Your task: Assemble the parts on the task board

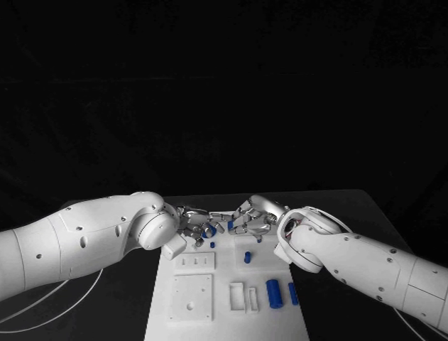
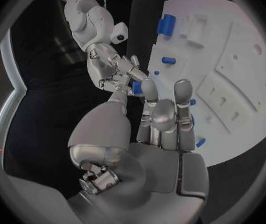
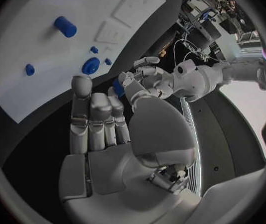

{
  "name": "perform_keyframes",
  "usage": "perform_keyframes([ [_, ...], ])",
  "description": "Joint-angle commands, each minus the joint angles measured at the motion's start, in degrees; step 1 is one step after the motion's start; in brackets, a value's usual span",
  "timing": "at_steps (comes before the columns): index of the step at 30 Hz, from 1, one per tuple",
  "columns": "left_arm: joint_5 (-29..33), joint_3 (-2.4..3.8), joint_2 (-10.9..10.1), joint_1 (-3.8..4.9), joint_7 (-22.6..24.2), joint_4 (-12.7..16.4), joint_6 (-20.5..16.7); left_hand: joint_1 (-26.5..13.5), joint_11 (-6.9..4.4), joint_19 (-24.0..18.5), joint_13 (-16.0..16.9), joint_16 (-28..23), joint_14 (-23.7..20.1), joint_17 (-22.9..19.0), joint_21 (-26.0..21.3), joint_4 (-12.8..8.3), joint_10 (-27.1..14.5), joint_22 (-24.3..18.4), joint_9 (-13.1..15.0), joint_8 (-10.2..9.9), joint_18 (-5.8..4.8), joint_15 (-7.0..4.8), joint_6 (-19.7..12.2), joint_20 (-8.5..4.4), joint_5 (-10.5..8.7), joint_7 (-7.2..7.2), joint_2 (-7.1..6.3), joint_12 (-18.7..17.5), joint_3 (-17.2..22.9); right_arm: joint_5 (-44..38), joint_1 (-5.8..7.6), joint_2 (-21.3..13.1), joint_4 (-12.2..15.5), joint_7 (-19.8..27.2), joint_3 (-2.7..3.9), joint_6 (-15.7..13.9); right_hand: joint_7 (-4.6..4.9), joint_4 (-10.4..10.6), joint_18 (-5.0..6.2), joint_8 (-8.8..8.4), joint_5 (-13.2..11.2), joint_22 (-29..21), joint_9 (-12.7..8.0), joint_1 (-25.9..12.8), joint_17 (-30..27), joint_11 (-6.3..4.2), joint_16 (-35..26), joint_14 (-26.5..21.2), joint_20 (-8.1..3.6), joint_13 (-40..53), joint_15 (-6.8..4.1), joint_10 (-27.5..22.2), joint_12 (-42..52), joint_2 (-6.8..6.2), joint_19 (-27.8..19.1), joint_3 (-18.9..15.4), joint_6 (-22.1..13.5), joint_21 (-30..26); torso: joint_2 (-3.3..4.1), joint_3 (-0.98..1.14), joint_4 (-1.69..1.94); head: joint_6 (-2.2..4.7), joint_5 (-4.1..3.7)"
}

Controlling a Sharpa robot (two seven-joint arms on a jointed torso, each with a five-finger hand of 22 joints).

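Nearest the robot, on the board [image 1: 193, 302], two blue cylinders lie side by side: a larger cylinder [image 1: 274, 293] and a thin one [image 1: 293, 293]. Both lie flat, long axes running along the board's length, away from the robot. White blocks [image 1: 244, 296] sit just beside them; raised white plates [image 1: 194, 264] take the board's left side.

Mid-board, a short blue peg [image 1: 248, 257] appears to stand up from the surface; a smaller peg [image 1: 212, 244] stands beyond it. My reading: these are already seated, the flat cylinders still loose.

At the far end both hands meet above the board. Left hand [image 1: 195, 222] and right hand [image 1: 248, 220] face each other, fingertips close together. Between them is a small blue part [image 1: 212, 231].

- Right wrist view: a blue piece [image 3: 117, 88] sits at the right hand's fingertips, so the right hand seems to pinch it. The right hand [image 3: 102, 117] has its fingers extended side by side; nothing visible in the palm.
- Left wrist view: a blue piece [image 2: 137, 87] lies against the right hand's [image 2: 115, 69] fingertips. Which hand bears the load, cannot tell.
- Part's axis: too small and too covered to settle.

Judgement: the part is held up between both hands for a transfer or regrip, so it can be turned before insertion.
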Motion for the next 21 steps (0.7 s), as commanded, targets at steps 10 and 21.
perform_keyframes([
  [10, -3.9, 0.05, 0.5, 0.19, -0.5, 0.2, 2.1, 0.1, 0.18, 0.2, -0.1, -0.2, -0.2, -0.7, -1.1, 0.9, -0.7, 0.8, -0.5, -0.3, 0.26, -0.14, -0.8, 0.14, -1.07, 0.19, -1.2, 0.4, 0.6, -1.0, -0.01, 0.3, 0.7, -0.3, -0.03, 2.2, 0.18, -0.1, 1.14, 0.3, -0.4, -0.1, 0.1, -0.4, 0.2, 0.24, 0.1, 0.4, 0.43, 0.1, 0.01, 0.4, 0.3, 0.15, 2.6, 0.3, 0.1, 0.4, 0.12, -0.05, 0.0, 0.04, 0.39],
  [21, -4.8, 0.06, 0.7, 0.17, -0.2, 0.2, 1.8, 0.2, 0.18, 0.4, -0.2, -0.1, -0.3, -0.8, -1.7, 0.1, -0.8, 1.8, -0.5, -0.2, 0.24, -0.12, -0.9, 0.17, -1.45, 0.19, -0.01, 0.6, 0.0, -1.3, 0.0, 0.5, 0.8, -0.6, -0.05, 3.1, 0.18, -0.1, 1.14, 0.27, -0.4, -0.3, 0.1, -0.4, 0.1, 0.24, 0.0, 0.4, 0.44, 0.0, 0.01, 0.3, 0.2, 0.19, 2.6, 0.2, 0.1, 0.4, 0.11, -0.03, 0.14, -0.15, 0.53],
])
